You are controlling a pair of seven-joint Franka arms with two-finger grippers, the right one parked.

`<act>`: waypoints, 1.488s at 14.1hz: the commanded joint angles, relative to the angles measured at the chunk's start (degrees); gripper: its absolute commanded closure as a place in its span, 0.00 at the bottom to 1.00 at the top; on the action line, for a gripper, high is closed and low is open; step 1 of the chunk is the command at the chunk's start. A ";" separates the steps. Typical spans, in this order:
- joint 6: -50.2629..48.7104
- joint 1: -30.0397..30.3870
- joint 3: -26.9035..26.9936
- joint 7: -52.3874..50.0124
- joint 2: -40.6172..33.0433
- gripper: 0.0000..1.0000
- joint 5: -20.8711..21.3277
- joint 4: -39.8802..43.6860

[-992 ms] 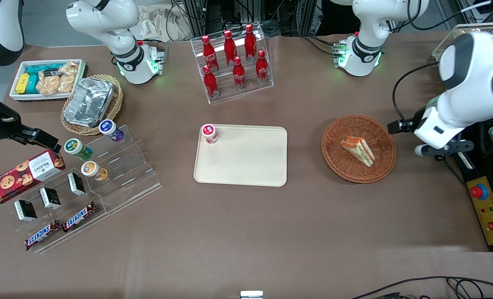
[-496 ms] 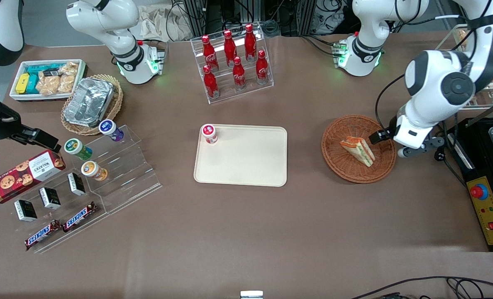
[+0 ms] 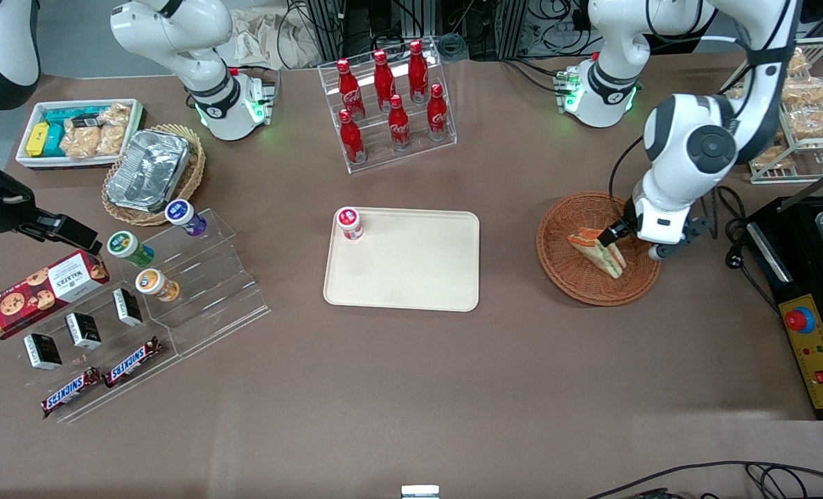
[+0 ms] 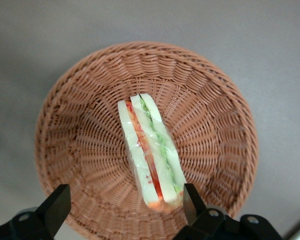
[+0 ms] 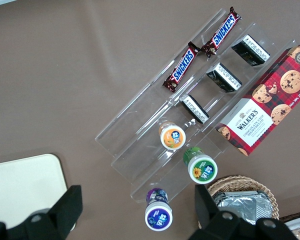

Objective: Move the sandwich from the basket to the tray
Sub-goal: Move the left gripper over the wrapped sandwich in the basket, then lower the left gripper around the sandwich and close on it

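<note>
— Where is the claw at this moment?

— The left arm's gripper [image 4: 122, 205] hangs spread wide above the basket [image 3: 571, 277], its two fingers [image 4: 55, 205] apart and holding nothing. In the past second it has come mostly straight down and now sits over the basket's middle.

— And the sandwich?

— The sandwich [image 3: 597, 251] lies in the basket, untouched, standing on edge. From the wrist camera, the wedge [image 4: 151, 152] runs lengthwise between the open fingers, its red and green filling facing up.

— What does the move mean for the job?

— The approach looks nearly done; a descent and a pinch across the bread faces would likely come next. The carry is not yet begun.

— Where must it go?

— To the tray [image 3: 411, 277], mid-table toward the parked arm's end, bare except for a small red-capped jar [image 3: 349, 223] in one corner.
</note>
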 commanded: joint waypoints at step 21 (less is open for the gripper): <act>6.12 -2.83 -1.75 -12.95 4.28 0.01 2.31 0.06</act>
